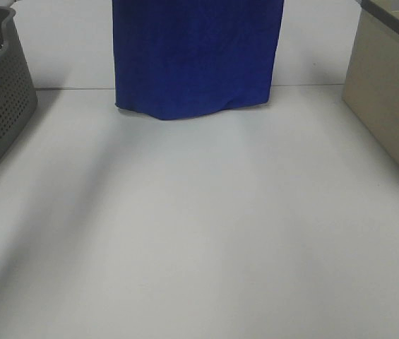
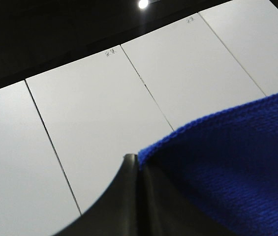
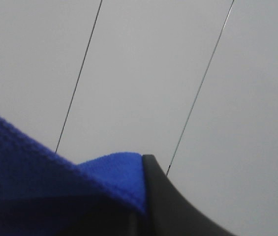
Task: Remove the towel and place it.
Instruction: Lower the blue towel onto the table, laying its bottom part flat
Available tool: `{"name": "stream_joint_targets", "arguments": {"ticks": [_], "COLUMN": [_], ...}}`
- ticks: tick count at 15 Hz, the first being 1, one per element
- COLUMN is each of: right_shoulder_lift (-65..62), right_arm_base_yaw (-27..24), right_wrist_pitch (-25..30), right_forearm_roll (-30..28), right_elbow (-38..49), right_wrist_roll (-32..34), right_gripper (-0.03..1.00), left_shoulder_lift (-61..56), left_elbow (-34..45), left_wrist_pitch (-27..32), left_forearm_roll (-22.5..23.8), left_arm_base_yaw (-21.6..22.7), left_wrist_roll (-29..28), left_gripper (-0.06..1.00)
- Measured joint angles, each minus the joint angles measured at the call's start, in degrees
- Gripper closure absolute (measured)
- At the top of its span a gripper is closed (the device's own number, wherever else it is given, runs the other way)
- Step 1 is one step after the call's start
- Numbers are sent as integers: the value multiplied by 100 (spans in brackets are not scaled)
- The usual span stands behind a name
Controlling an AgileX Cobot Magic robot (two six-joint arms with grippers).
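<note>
- Left pincer, seen from its own wrist camera, was closed tight. I saw its two dark fingers pressed together, with the stitched edge of the towel caught right at their tips.
- From that camera, the royal-blue plush filled the corner beside the fingers. Past it stood a white wall, split by thin dark seams into panels.
- Two small scribbled marks sat at the far ends of the panels. Above the wall's top edge all was black, apart from one bright light spot.
- On the right wrist camera, the right pincer was likewise clamped on the towel. A fold of blue cloth came out against the one dark finger I could make out. The other finger was lost in shadow under the cloth.
- Behind that grip I saw the same white wall with its narrow seams.
- From the high camera, the towel hung as a broad blue sheet at the top middle. Its upper part ran out of frame, so neither pincer showed there.
- Its slightly wavy lower hem sat at the far part of the table. I could not tell whether it touched the surface.
- A grey perforated basket stood at the left edge and a beige box at the right, both well apart from the towel.
</note>
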Motion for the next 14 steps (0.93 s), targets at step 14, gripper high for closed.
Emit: {"name": "stream_joint_targets", "arguments": {"ticks": [14], "right_shoulder_lift": [-1026], "right_arm_base_yaw": [0], "right_wrist_pitch": [4217], "right_forearm_roll": [716], "right_elbow": [0], "right_wrist_roll": [40], "right_gripper": [95], "left_shoulder_lift": [-1364], "left_elbow": [0], "left_wrist_pitch": [7540], "left_forearm_roll": [-871], "left_arm_base_yaw": [-985], "left_wrist_roll": [539], "left_gripper": [94]}}
